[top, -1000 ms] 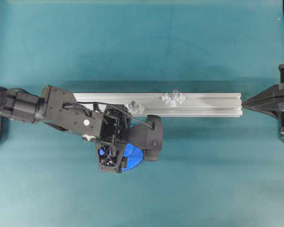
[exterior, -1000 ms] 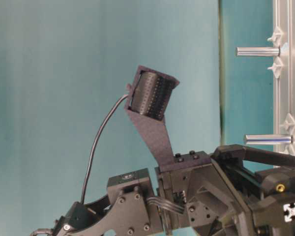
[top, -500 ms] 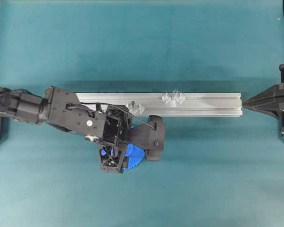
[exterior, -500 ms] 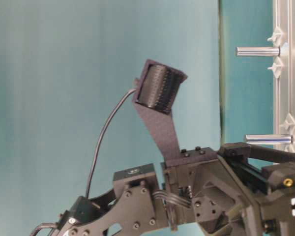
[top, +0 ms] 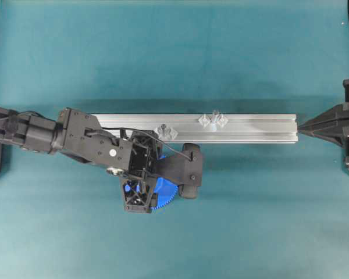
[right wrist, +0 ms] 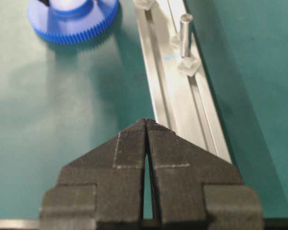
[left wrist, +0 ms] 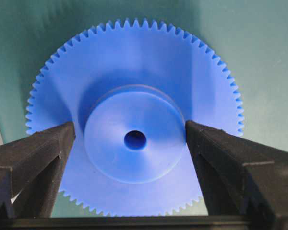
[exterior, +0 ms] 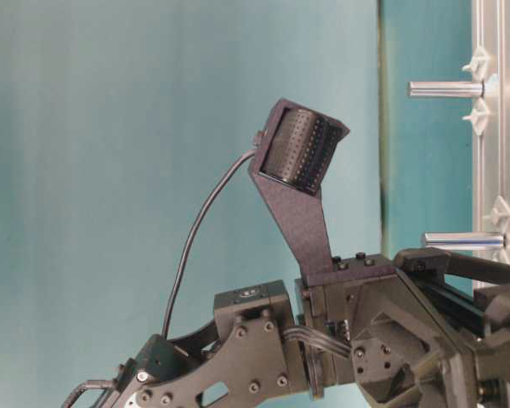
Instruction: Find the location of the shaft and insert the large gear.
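The large gear (left wrist: 134,120) lies flat on the desk (top: 250,221), its hub between the wide-spread fingers (left wrist: 33,163) of the left pincer (left wrist: 130,136), ungripped. The right pincer (right wrist: 147,128) is closed and empty beside the rail (right wrist: 192,115) carrying the shaft (right wrist: 185,33).

large gear (left wrist: 134,120): smooth matt blue plastic. shaft (right wrist: 185,33): silvery metal, slight sheen, clear glossy plastic tabs. rail (top: 250,128): brushed aluminium. table (top: 174,58): matt teal cloth. left end effector (left wrist: 134,139) fingers (left wrist: 36,158): rough black plastic

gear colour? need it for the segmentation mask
Bright blue all over, teeth and hub alike. The large gear shows best in the left wrist view, lying on the teal mat.
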You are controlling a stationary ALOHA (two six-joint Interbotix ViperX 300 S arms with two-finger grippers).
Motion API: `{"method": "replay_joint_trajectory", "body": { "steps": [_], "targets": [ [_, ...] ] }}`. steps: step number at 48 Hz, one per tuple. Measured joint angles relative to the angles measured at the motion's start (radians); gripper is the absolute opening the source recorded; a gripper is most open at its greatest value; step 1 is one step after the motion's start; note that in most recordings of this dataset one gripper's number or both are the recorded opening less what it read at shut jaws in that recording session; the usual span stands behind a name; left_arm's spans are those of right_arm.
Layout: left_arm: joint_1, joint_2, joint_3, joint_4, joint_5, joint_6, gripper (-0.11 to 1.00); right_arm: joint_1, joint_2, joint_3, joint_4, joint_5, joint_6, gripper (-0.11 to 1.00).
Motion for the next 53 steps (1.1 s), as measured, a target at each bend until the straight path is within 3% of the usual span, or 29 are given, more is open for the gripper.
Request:
{"method": "replay_joint_trajectory", "body": {
  "steps": [53],
  "targets": [
    [0.0, 0.009, 0.006, 0.0, -0.002, -0.005, 0.91, 0.0, 0.0, 0.0, 0.0, 0.0, 0.0, 0.0]
  ]
}}
